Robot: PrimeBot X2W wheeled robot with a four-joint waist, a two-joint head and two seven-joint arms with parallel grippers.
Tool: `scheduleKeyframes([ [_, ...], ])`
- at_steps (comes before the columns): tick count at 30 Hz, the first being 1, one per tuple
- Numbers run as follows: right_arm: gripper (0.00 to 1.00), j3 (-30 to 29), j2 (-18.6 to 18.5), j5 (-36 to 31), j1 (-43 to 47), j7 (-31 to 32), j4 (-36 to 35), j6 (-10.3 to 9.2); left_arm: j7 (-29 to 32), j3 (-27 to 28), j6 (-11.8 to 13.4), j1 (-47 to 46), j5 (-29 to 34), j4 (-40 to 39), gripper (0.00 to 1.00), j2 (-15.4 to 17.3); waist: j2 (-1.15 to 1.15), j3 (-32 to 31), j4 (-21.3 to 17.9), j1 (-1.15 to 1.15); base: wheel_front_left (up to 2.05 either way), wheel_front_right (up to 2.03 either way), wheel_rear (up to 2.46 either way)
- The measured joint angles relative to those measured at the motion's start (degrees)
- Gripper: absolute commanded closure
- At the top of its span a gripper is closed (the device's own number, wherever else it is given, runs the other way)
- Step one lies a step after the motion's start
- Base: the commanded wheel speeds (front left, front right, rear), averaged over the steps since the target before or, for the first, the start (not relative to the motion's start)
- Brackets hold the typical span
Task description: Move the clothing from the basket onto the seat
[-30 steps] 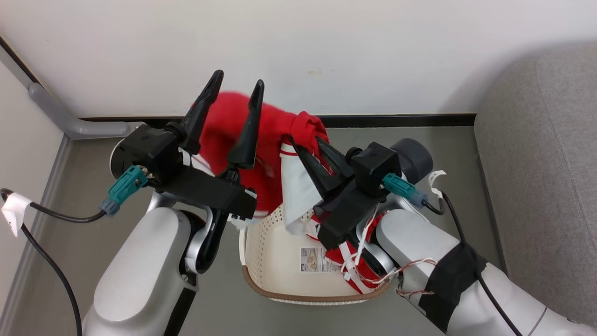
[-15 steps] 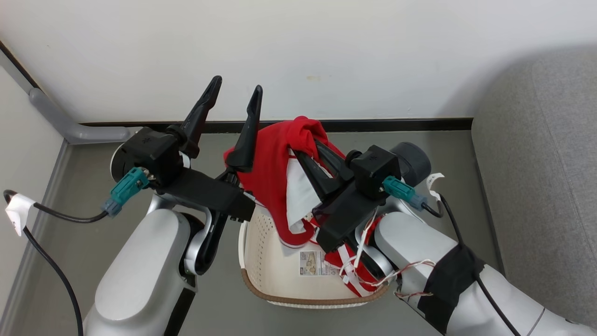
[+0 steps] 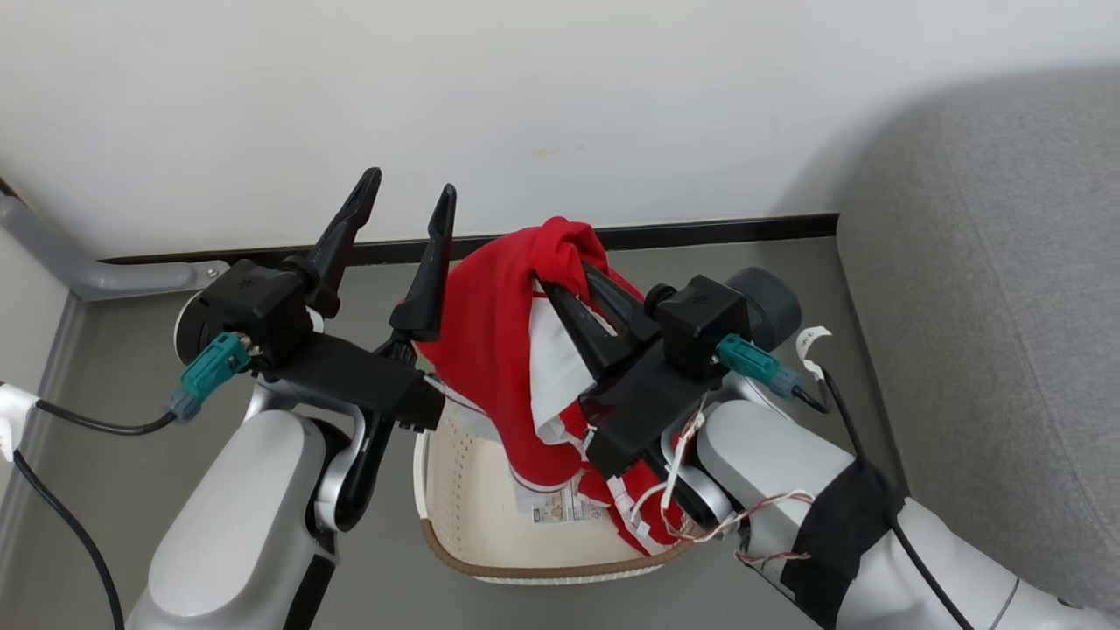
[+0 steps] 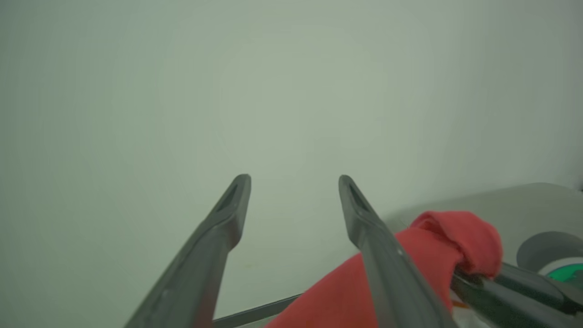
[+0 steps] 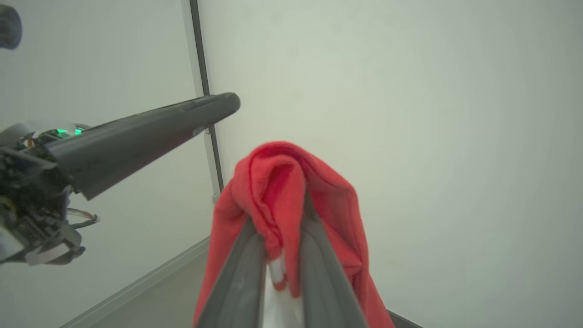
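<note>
A bright red garment with a white panel, part of the clothing (image 3: 490,350), hangs over the basket with my right gripper (image 3: 564,276) shut on its bunched top fold. In the right wrist view the red cloth (image 5: 273,182) wraps over that gripper's (image 5: 282,221) tips. My left gripper (image 3: 409,184) stands open just left of the garment, holding nothing; the cloth touches its right finger. The left wrist view shows its fingers (image 4: 294,180) spread before the wall, the red cloth (image 4: 432,246) to the right. The cream basket (image 3: 455,490) sits on the floor below, with more red striped clothing (image 3: 639,516) inside. The grey seat (image 3: 989,306) is at the right.
A white wall stands close behind both grippers, with a dark baseboard (image 3: 726,232) along the grey floor. A grey pipe (image 3: 96,276) runs along the left corner. A black cable (image 3: 79,424) trails from my left wrist. The left gripper's finger (image 5: 150,132) crosses the right wrist view.
The red garment has dropped away from between the left gripper's fingers and now hangs from the right gripper alone. The head camera has turned right, so the scene sits further left.
</note>
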Motion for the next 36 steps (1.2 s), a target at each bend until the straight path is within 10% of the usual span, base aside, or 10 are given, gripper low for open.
scheduleKeyframes([
  [36, 1.00, -2.91, -0.03, -1.51, 4.52, -0.54, -7.91, -0.51, -1.47, 0.67, 0.56, 5.24, 0.10, 1.75, 0.00, 2.43, 0.00, 2.38, -18.28, 0.00, 0.00, 0.00, 0.00],
])
